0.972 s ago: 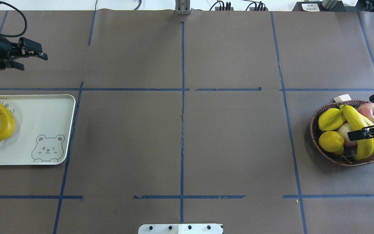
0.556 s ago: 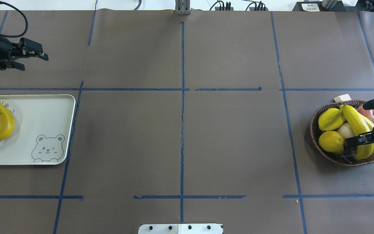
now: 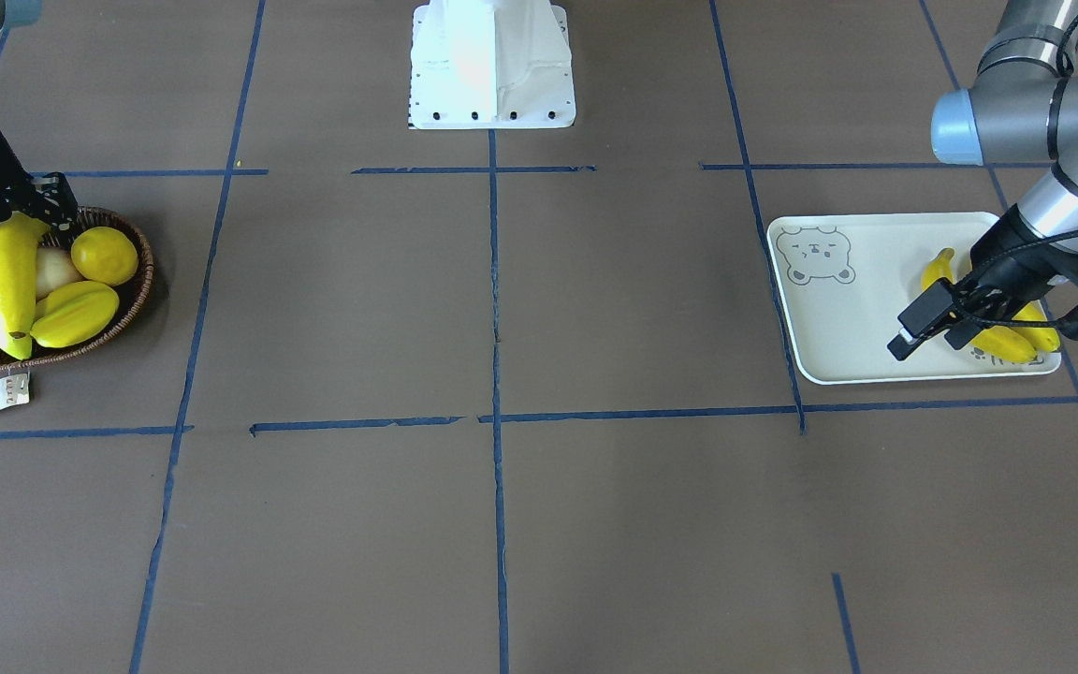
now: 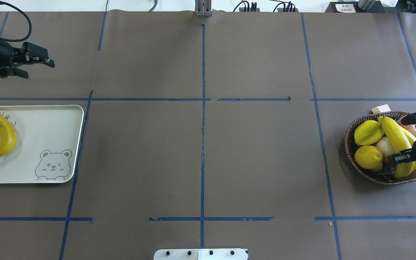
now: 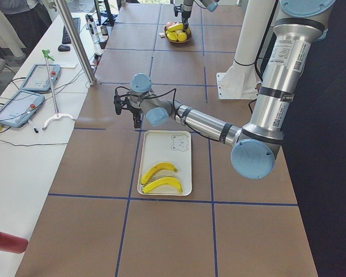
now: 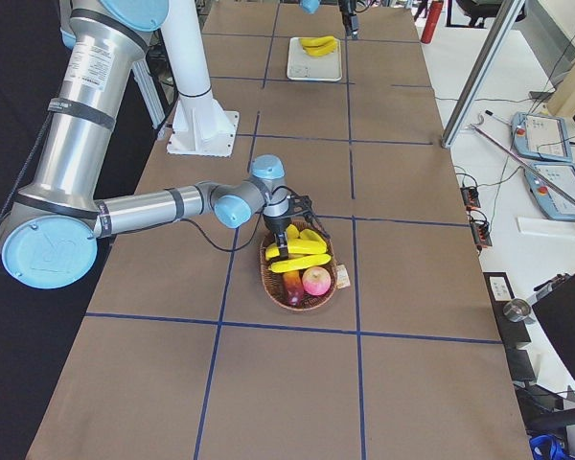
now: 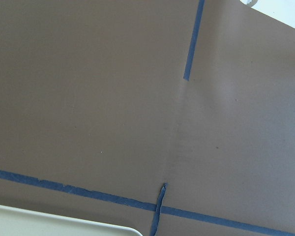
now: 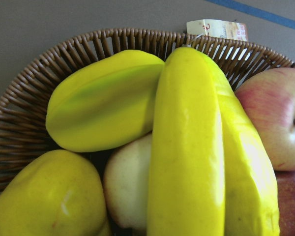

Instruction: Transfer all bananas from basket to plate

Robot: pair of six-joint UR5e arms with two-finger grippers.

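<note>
**Right end effector set to take banana 3 of 4**

Closest to the right wrist camera, the top banana point(image 8: 187, 147) lies lengthwise over the heap. The lower banana point(image 8: 248, 167) touches its side. The right end effector point(image 4: 398, 138) hangs just above them with its fingers closing and nothing held. The starfruit point(image 8: 103, 98) and lemon point(image 8: 44, 196) crowd 1 side and an apple point(image 8: 275, 118) the other, all inside the basket point(image 4: 349, 144) at the surface's right edge.

For a good grip, I judge that the fingers should line up across the top banana's width near its middle. They should come down to straddle that 1 alone, close firmly, then lift straight up so the neighbours are not dragged. The smooth, curved skin may slip if pinched near a tip.

At the surface's left edge, the plate point(image 4: 49, 126) holds 2 bananas point(image 4: 4, 135). Beyond the plate's far edge the left end effector point(image 4: 40, 70) hovers with its fingers apart, empty.
</note>
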